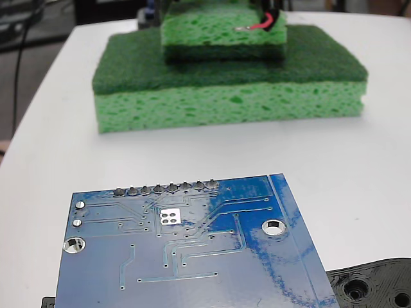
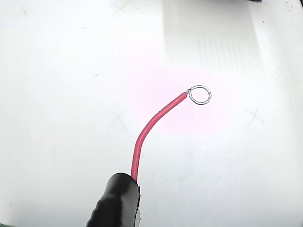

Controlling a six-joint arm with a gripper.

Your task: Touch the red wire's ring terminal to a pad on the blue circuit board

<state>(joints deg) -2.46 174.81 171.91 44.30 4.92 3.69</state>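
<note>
One blue board (image 1: 186, 256) lies on the white table (image 1: 359, 160), close to the fixed camera, and it carries one small silver pad (image 1: 170, 217) with four tiny dark holes. Along its far edge I count about eight grey solder pins (image 1: 166, 188) in a row. Two silver-rimmed round holes (image 1: 274, 227) are visible on it. The board is seen a little turned, with its far edge running left to right across the picture. One black plastic part (image 1: 376, 285) with round holes lies at the lower right corner, just beside the board.

Two green sponges stand behind the board, well apart from it: a large sponge (image 1: 228, 102) and a smaller sponge (image 1: 221, 32) on top of it.

One red wire (image 1: 257, 26) is seen in front of the small sponge, near the top of the fixed view, far from the board. Its long axis goes from upper right to lower left there, and its ring (image 1: 242, 28) points left. In the wrist view the wire (image 2: 151, 130) rises from a black sleeve (image 2: 116, 201) and curves to the upper right, ending in one ring (image 2: 200, 94) over the bare white table. The ring touches nothing on the board.

The fingers are not visible in either view, so I cannot tell how far open they are.
</note>
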